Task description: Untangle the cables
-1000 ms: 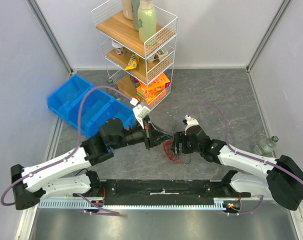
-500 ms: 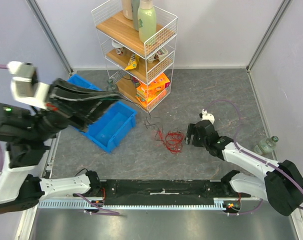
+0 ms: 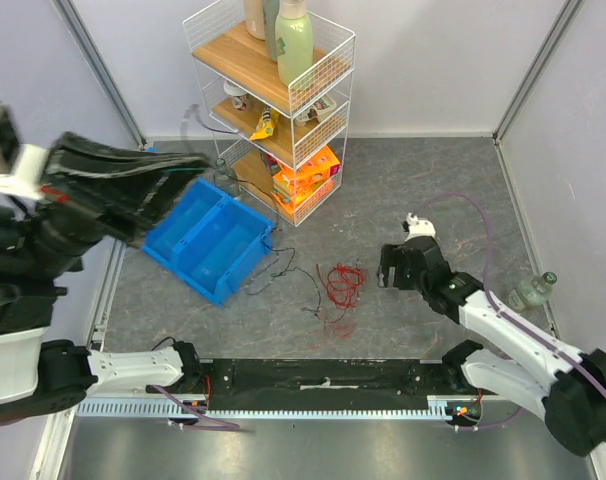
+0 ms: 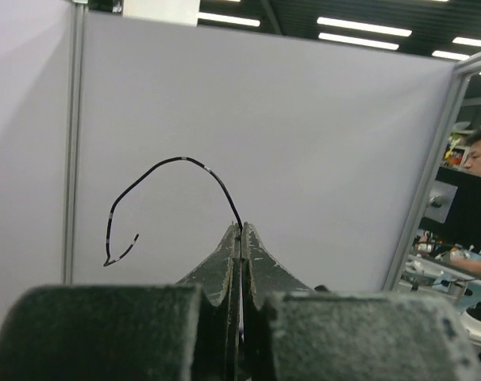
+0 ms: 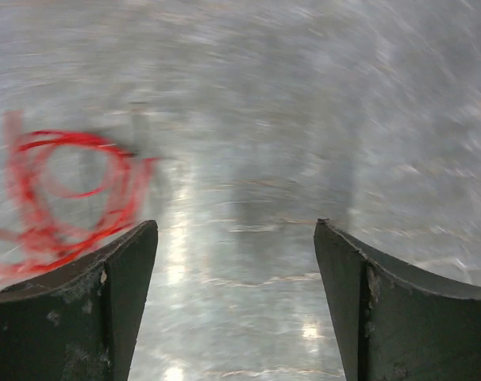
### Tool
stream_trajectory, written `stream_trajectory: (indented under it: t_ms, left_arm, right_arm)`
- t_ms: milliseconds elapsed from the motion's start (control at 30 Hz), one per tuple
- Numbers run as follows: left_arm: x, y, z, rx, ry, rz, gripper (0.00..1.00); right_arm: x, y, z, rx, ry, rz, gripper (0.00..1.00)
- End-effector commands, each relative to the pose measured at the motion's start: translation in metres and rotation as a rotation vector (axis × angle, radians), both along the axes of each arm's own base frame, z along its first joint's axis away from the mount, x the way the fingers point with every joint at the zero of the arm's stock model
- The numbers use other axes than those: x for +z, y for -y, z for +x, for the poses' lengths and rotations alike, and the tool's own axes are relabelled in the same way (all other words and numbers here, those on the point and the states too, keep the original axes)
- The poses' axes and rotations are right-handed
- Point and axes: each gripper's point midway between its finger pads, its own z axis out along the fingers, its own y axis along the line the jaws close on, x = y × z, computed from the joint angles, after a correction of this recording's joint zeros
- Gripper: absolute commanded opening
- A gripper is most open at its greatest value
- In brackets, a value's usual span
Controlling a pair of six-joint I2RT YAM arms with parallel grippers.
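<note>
Far left in the overhead view, the left arm is up high over the table (image 3: 433,190) edge and blurred. Its left gripper (image 3: 198,163) points toward the wire rack (image 3: 323,75). In the wrist view we see its fingers pressed together, pinching a thin black wire (image 4: 181,159) right at the tips. The free end arcs up and to the left, then hooks back, in front of a grey panel wall (image 4: 328,135).

Below the arm a blue bin (image 3: 208,240) sits on the table, just in front of the rack. Right of the bin a loose black strand (image 3: 283,268) lies on the table. We can't tell if it joins the pinched wire.

Next come the red wires (image 3: 341,285) in small loops flat on the table, near mid-front, close to the black strand.

The right gripper (image 3: 386,268) is low, right of the red wires, near them but apart. In its wrist view the fingers (image 5: 105,317) are spread wide with nothing between them, just bare table, and the red loops are off to the left, blurred.

Far right, a clear bottle (image 3: 533,290) lies by the wall.
</note>
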Motion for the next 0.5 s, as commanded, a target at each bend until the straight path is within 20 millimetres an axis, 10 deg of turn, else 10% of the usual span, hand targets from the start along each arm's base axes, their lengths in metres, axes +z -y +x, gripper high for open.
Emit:
stream_trajectory:
  t_ms: [0,167,467]
  left_arm:
    - [-0.041,0.041,0.036,0.071,-0.077,0.131,0.02]
    - [-0.058,0.049,0.049,0.11,-0.104,0.166,0.02]
    - [-0.068,0.051,0.053,0.127,-0.115,0.184,0.02]
  right_arm:
    - [0.084,-0.067,-0.005,0.322,0.224,0.136,0.89]
    - [0.161,-0.13,-0.062,0.714,0.385,0.495,0.89]
    - [0.244,-0.147,-0.108,0.972,0.624,0.749,0.93]
